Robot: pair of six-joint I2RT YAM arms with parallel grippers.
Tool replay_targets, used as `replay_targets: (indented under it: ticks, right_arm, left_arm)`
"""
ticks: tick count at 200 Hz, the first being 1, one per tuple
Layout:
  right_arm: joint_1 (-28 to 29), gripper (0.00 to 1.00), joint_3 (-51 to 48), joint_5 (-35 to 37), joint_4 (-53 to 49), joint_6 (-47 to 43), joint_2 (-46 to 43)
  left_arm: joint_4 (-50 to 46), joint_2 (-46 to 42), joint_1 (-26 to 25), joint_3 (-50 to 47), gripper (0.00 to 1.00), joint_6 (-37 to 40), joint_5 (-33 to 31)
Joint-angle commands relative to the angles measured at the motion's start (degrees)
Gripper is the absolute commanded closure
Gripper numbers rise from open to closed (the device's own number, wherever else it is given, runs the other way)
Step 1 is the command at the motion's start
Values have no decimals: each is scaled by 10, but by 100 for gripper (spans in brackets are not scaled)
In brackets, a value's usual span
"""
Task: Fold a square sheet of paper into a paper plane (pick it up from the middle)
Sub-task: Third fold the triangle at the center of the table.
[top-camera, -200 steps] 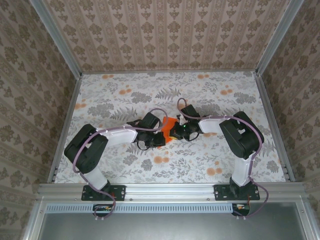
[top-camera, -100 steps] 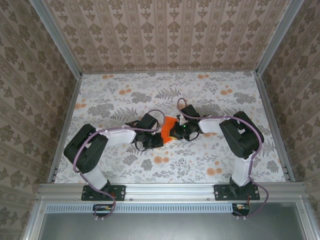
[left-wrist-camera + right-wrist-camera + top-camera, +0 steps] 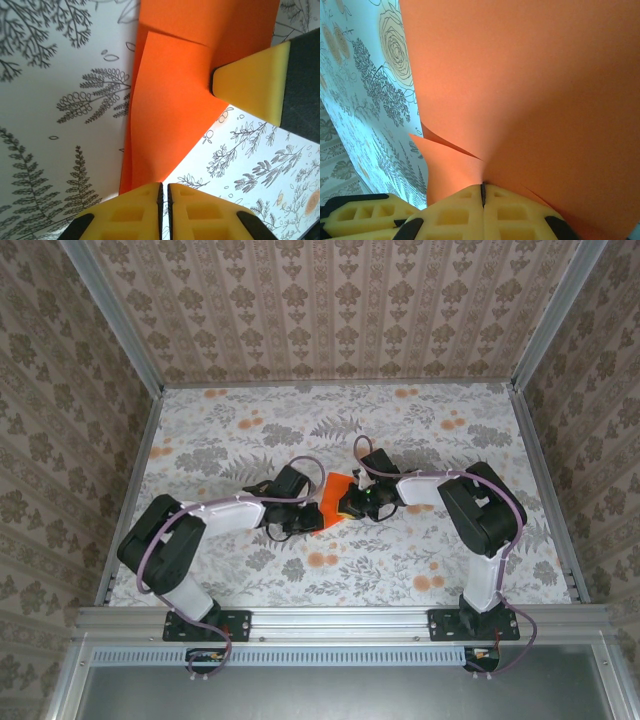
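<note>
The square sheet of paper, bright orange and partly folded, lies mid-table between the two grippers. My right gripper comes at it from the right. In the right wrist view that gripper is shut on the paper, which puckers into the seam. My left gripper sits at the sheet's left side. Its jaws stand together with a hairline slit at the narrow end of the paper; a pinch there cannot be made out. One right fingertip rests on a folded flap.
The floral tablecloth covers the table, with metal rails and patterned walls on three sides. Pale-orange printed flower spots dot the cloth near the front. A left finger shows at the lower left of the right wrist view.
The left arm's elbow has swung left and toward the near edge, and its gripper has slid slightly left. A little more orange paper now shows. The right arm has stayed put.
</note>
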Motion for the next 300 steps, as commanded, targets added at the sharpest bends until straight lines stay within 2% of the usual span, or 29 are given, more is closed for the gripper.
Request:
replay_targets:
  ticks: [1,73,131,166,230,300]
  right_arm:
    - [0,98,-4,39,-54,-8,34]
    - [-1,98,-4,38,-54,-11,31]
    - [-2,98,6,30,-41,-42,-17]
    - [21,99,16,21,-35,-49,-43]
    - [67,100,38,16,-27,-26,-4]
    - [58,100,16,55,-38,-9,12]
  left_arm:
    - [2,0,5,-9,87,4,-6]
    - [-13,31,7,-4,90,5,-24]
    - [-22,47,6,-8,100,1,-25]
    - [-23,49,5,-7,100,2,-21]
    - [-28,53,5,-2,100,2,-19]
    - [-55,61,4,-3,100,-9,-29]
